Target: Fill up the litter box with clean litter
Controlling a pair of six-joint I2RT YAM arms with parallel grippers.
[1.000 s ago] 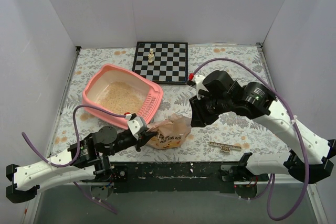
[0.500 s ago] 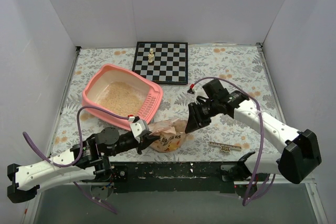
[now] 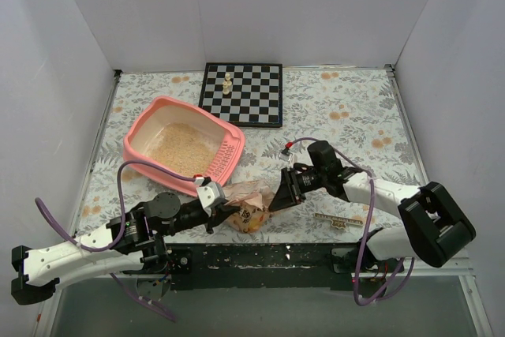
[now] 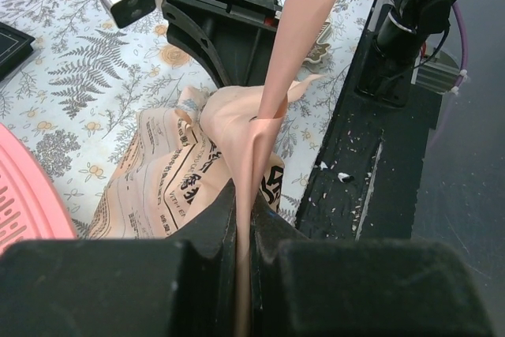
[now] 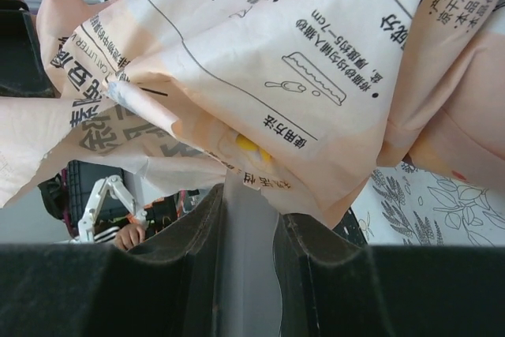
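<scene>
Left gripper [image 4: 243,226] is clamped tight on a thin, stretched strip of the litter bag [image 4: 170,187]. The right gripper [image 5: 248,207] is closed on a grey tool, with a crumpled fold of that bag at its mouth, not visibly pinched. The litter box [image 3: 225,157] sits at ten o'clock on the table with a tan layer of clean litter [image 3: 180,147] across its floor, and the bag lies just beside its five-o'clock corner. If the left jaws hold loose film only, a lift could tear the strip or let the bag sag, probably spilling granules short of the box. Only the left wrist view shows how little film the pinch holds. Only the overhead view shows the box and its fill.
</scene>
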